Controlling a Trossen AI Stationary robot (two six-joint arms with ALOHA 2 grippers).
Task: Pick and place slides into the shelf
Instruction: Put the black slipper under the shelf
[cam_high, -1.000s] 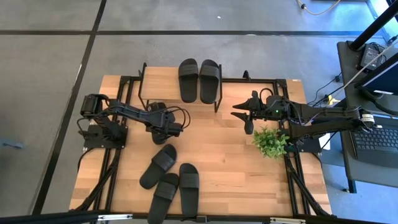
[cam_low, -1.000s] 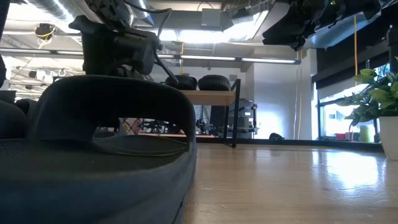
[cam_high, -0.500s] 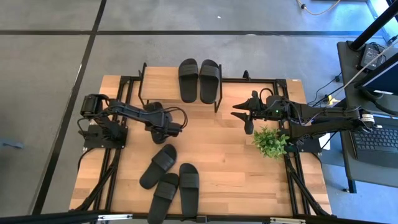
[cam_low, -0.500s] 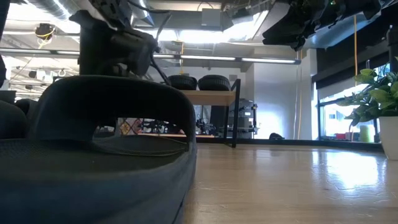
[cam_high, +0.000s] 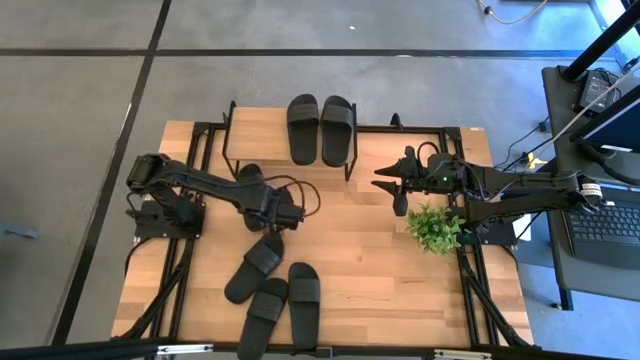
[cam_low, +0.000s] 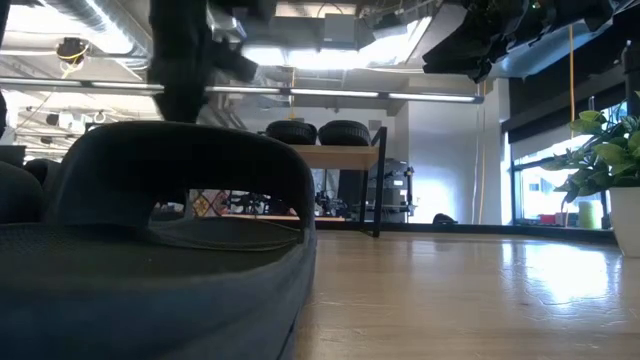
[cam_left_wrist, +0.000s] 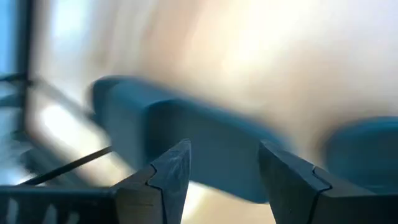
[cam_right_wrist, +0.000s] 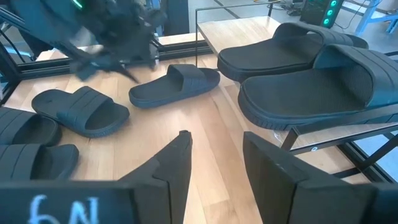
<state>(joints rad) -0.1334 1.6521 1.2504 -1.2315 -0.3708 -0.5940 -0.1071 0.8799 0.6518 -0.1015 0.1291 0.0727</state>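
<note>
Two black slides (cam_high: 303, 128) (cam_high: 337, 130) lie side by side on the shelf's plank top (cam_high: 262, 132) at the table's far middle. Another slide (cam_right_wrist: 174, 84) lies sole down on the tabletop by the shelf's near left corner. Three more (cam_high: 255, 266) (cam_high: 266, 316) (cam_high: 304, 300) lie near the front edge. My left gripper (cam_high: 290, 212) hangs open between these two places, over a blurred slide (cam_left_wrist: 205, 149). My right gripper (cam_high: 384, 184) stands open above the table, right of the shelf, with nothing between its fingers (cam_right_wrist: 177, 162).
A small green potted plant (cam_high: 434, 229) stands under the right arm, near the table's right side. Black frame rails (cam_high: 200, 150) run along the table's edges. In the low view one slide (cam_low: 150, 250) fills the near left. Bare wood (cam_high: 360, 270) lies right of the near slides.
My left gripper has moved a little over the slide beside the shelf, toward the table's right and near edges, and now hangs short of the slides near the front. That slide has stayed on the tabletop.
</note>
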